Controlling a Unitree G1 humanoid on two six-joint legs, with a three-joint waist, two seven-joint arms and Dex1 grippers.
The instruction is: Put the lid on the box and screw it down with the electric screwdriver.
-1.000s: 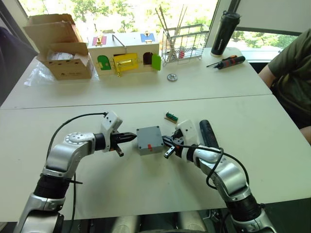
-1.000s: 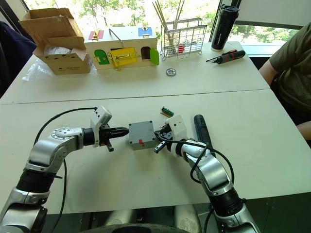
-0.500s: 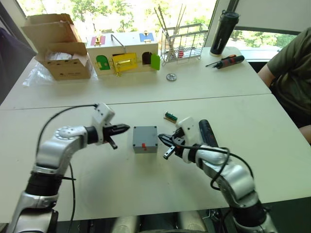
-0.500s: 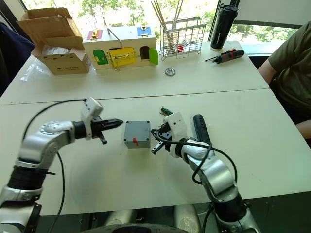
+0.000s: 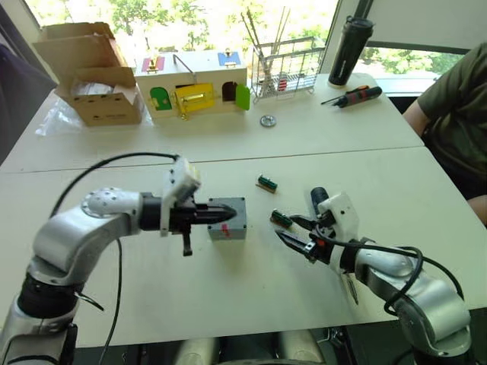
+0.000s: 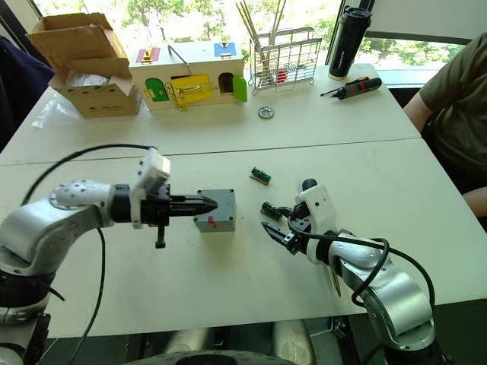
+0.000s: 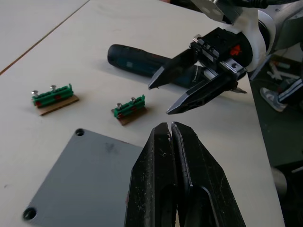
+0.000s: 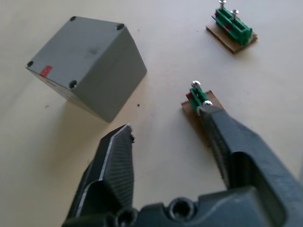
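Box (image 6: pixel 214 210) sits under closed left gripper (image 6: pixel 215 202), beside gaping empty right gripper (image 6: pixel 275 224).

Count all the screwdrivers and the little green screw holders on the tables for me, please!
Electric screwdriver: 1, lying on the near table beside the right gripper.
Hand screwdrivers: 2, on the far table.
Small green screw holders: 2, one farther out, one by the right gripper's fingertips.
Total: 5.

White tables (image 5: pixel 319 144) — sunlit windows (image 5: pixel 190 23) behind
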